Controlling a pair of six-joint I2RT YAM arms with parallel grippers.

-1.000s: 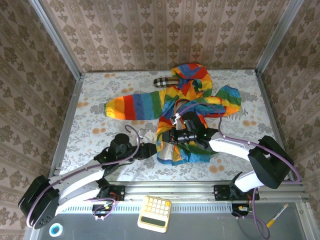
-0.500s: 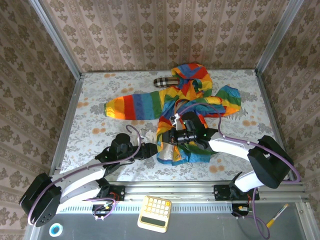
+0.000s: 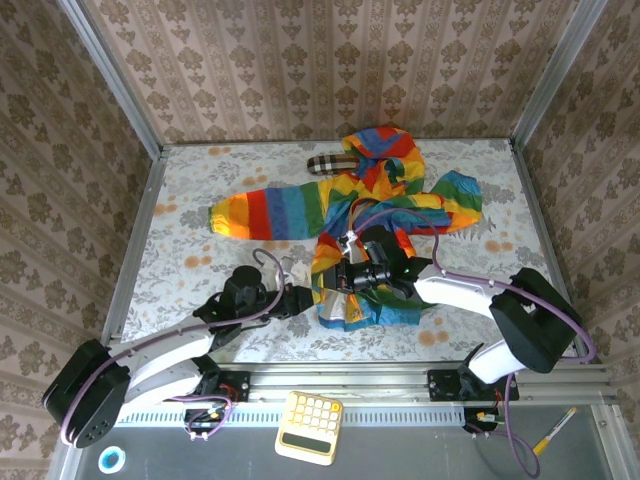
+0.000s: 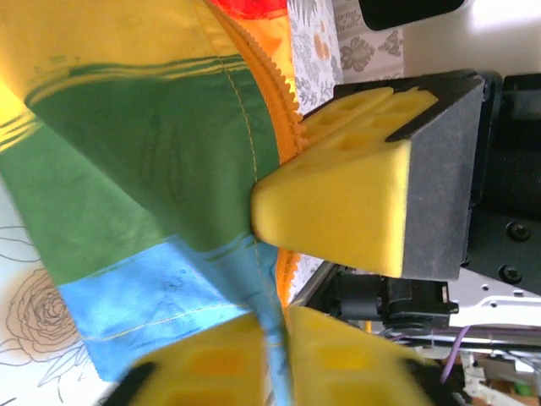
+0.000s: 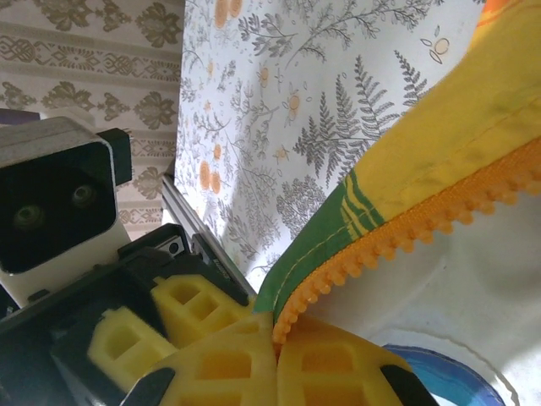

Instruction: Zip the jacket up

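The rainbow-striped jacket (image 3: pixel 385 190) lies bunched in the middle of the table, one sleeve stretched left. At its lower left hem, my left gripper (image 3: pixel 305 298) is shut on the blue edge of the fabric (image 4: pixel 275 338), right beside the orange zipper (image 4: pixel 269 85). My right gripper (image 3: pixel 335 278) sits just above it, over the hem. It is shut on the end of the orange zipper teeth (image 5: pixel 406 233), with its fingertips (image 5: pixel 245 364) pressed together. The two grippers are nearly touching: the right one's yellow finger (image 4: pixel 338 186) shows close in the left wrist view.
A small plaid item (image 3: pixel 327 164) lies behind the jacket near the back wall. A yellow keypad (image 3: pixel 309 425), a tape roll (image 3: pixel 110 460) and a pen (image 3: pixel 553 430) rest below the metal rail (image 3: pixel 340 378) at the near edge. Wallpapered walls close in three sides.
Both grippers crept slightly closer together at the jacket's lower hem, and the hem bunched a little narrower. The right hold stays the same, while the left gripper has closed on the fabric.
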